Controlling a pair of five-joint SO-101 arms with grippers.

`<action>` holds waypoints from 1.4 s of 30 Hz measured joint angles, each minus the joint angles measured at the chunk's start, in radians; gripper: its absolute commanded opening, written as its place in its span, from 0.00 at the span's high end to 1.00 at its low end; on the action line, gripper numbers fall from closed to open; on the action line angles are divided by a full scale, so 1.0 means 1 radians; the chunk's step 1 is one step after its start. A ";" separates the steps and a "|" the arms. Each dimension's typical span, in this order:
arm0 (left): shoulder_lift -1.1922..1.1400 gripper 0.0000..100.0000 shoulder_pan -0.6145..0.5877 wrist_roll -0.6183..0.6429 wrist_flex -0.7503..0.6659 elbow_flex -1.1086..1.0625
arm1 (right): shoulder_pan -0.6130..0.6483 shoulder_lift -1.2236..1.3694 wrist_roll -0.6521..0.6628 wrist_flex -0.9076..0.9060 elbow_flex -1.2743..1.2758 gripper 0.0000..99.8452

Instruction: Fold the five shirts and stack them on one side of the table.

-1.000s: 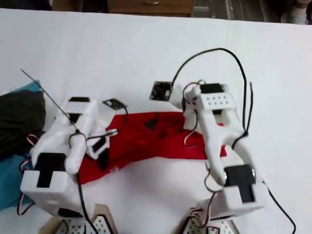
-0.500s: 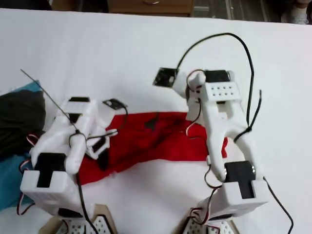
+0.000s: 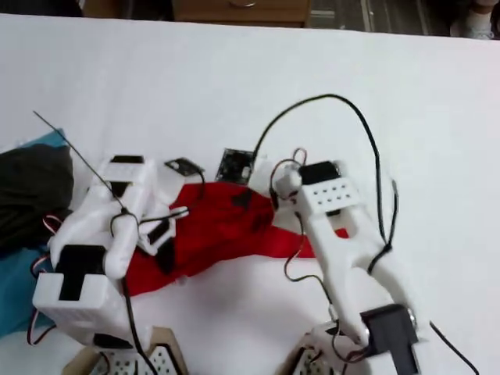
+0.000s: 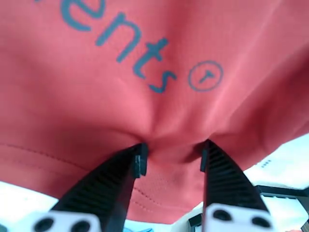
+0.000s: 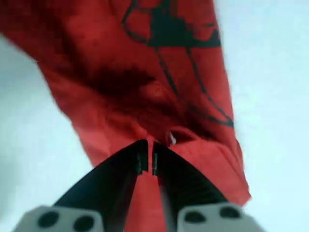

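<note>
A red shirt [image 3: 219, 226] with dark print lies crumpled on the white table [image 3: 156, 78] between the two arms. My left gripper [image 3: 164, 238] is at the shirt's left end. In the left wrist view its black fingers [image 4: 130, 169] stand apart over a puckered bunch of the red shirt [image 4: 120, 96] near the hem, the gripper [image 4: 172, 157] partly open. My right gripper [image 3: 266, 205] is over the right part of the shirt. In the right wrist view it [image 5: 148, 162] is shut on a fold of the red shirt [image 5: 159, 96].
A dark shirt [image 3: 31, 187] lies on a blue one [image 3: 16, 289] at the table's left edge. A black cable [image 3: 344, 109] loops above the right arm. The far half of the table is bare. Wooden furniture [image 3: 242, 9] stands behind the table.
The right arm rose away, then swung left and toward the near edge, pulling the shirt's right part leftward. The shirt is now shorter and more bunched. The left arm stayed still.
</note>
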State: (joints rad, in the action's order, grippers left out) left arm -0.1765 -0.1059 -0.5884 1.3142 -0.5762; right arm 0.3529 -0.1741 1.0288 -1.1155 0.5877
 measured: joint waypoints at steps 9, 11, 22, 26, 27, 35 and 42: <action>-0.002 0.79 0.000 0.000 0.000 0.023 | 0.005 0.272 -0.014 0.089 -0.031 0.97; -0.005 0.79 0.000 0.021 0.002 0.040 | 0.009 0.273 -0.014 0.068 -0.035 0.97; -0.008 0.79 0.003 0.051 0.127 0.252 | 0.021 0.109 -0.029 -0.117 -0.003 0.97; -0.008 0.79 0.003 0.054 0.242 0.342 | 0.021 0.054 -0.035 -0.103 0.051 0.97; -0.008 0.79 0.005 0.054 0.267 0.361 | 0.021 0.048 -0.035 -0.098 0.052 0.97; -0.011 0.79 0.005 0.072 0.288 0.381 | 0.021 0.034 -0.064 -0.023 0.095 0.97; -0.011 0.79 0.005 0.075 0.150 0.170 | 0.023 0.032 -0.092 -0.005 0.155 0.97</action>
State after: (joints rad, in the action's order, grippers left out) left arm -0.1872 -0.1013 -0.5132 1.4645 -0.4058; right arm 0.3759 -0.1419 0.9367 -1.1201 0.7426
